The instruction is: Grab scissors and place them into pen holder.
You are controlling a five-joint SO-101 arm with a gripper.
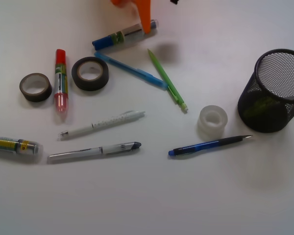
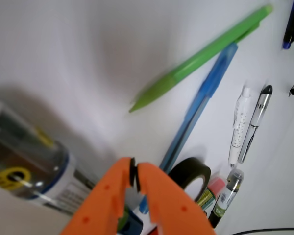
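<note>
One gripper (image 2: 134, 177), jaws pressed together, empty. I see olive shape inside pen holder (image 1: 273, 93), far from gripper: likely scissors (image 1: 261, 108), placed. Next: retreat, confirm.

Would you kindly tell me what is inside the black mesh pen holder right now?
Through the mesh of the pen holder, an olive-green shape lies low inside, probably the scissors' handles. The blades are not visible, and the mesh blurs the rest.
</note>
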